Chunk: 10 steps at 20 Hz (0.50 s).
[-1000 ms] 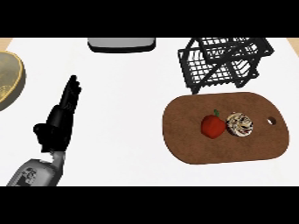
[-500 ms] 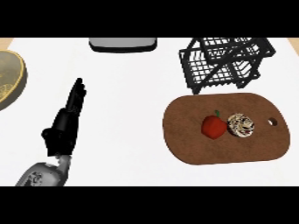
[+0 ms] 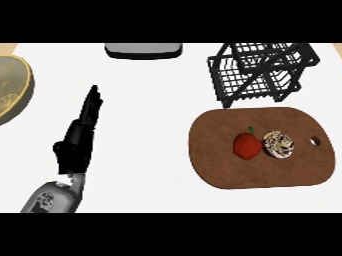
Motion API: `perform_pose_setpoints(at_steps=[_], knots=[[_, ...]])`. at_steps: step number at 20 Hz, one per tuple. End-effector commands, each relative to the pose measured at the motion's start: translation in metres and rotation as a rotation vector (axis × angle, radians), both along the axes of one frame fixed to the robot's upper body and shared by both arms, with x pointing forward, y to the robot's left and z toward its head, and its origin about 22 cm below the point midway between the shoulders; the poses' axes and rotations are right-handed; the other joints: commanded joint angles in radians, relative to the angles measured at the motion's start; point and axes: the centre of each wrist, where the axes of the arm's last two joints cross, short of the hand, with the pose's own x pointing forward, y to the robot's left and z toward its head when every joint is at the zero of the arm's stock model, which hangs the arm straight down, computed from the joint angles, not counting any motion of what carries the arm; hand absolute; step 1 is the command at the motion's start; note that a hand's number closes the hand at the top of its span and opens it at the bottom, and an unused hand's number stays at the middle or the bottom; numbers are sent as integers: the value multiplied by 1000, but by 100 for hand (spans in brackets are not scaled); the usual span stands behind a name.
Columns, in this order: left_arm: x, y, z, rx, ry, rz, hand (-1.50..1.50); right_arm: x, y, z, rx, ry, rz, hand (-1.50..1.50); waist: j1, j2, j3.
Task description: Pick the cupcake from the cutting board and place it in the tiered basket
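Note:
The cupcake [image 3: 279, 144], pale with dark speckles, lies on the brown cutting board [image 3: 233, 170] at the right, touching a red pepper-like vegetable [image 3: 247, 145] on its left. Behind the board stands the black wire tiered basket [image 3: 261, 72]. My left hand [image 3: 78, 135] is at the lower left, fingers straight and pointing away, open and holding nothing, well to the left of the board. My right hand does not show.
A round brass-coloured bowl or plate [image 3: 0, 92] sits at the left edge. A grey, dark-rimmed object [image 3: 144, 50] lies at the back centre. White counter stretches between my hand and the board.
My left hand has drifted slightly to the right and forward across the frames, fingers staying straight. The cupcake, board and basket have not moved.

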Motion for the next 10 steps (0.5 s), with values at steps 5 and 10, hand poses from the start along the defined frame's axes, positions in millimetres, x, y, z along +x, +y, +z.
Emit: perform_pose_setpoints(at_steps=[5, 10], knots=[[4, 9, -7, 20, -5, -5, 0, 5, 14, 6, -98, 131, -15, -150, 1, 1, 0], [1, 7, 9, 5, -14, 0, 0, -4, 22, -10, -156, 188, -26, -150, -1, -1, 1]])
